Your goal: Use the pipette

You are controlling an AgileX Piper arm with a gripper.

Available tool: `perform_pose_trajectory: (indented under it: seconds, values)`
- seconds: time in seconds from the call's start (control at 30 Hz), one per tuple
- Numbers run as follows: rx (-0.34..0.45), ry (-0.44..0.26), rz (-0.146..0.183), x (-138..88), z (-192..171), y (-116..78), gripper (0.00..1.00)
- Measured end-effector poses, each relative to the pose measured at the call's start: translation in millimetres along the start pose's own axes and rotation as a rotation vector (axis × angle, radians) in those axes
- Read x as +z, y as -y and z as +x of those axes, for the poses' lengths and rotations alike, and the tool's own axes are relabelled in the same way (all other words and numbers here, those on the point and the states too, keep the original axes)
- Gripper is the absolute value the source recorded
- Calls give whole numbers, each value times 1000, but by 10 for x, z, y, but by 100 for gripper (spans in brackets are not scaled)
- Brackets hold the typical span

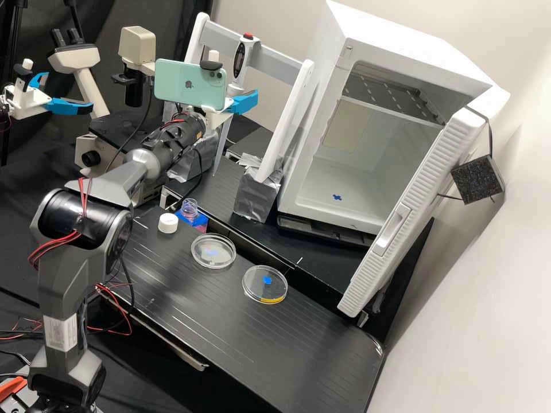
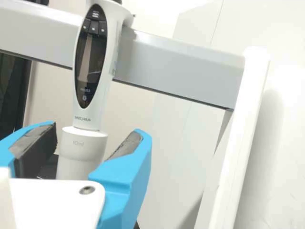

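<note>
At the rack the gripper (image 1: 244,102) holds its blue fingers near the pipette (image 1: 238,64), close below its display. In the wrist view the gripper (image 2: 96,136) is open, with one finger to each side of the white collar of the pipette (image 2: 90,112). The collar shows between the dark pads; whether a pad touches it I cannot tell. The pipette hangs upright on the grey crossbar (image 2: 176,69) of its rack, its dark oval display facing the wrist camera.
White rack posts (image 1: 290,115) rise from foil-wrapped feet. To their right stands a white incubator (image 1: 396,51), its door open. Two petri dishes (image 1: 213,250), a white cap (image 1: 167,223) and a small clear bottle (image 1: 189,208) are on the black bench. A microscope (image 1: 138,46) stands behind the arm.
</note>
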Motion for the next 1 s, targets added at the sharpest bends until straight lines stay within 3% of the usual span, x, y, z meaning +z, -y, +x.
perform_pose_trajectory:
  seconds: [0.37,0.53,0.73,1.0]
  values:
    - [5,4,16,-5,16,-12,0]
    - [0,2,-5,-12,21,-15,0]
    - [-2,2,-5,-12,34,-7,0]
    - [-6,9,15,-33,44,3,0]
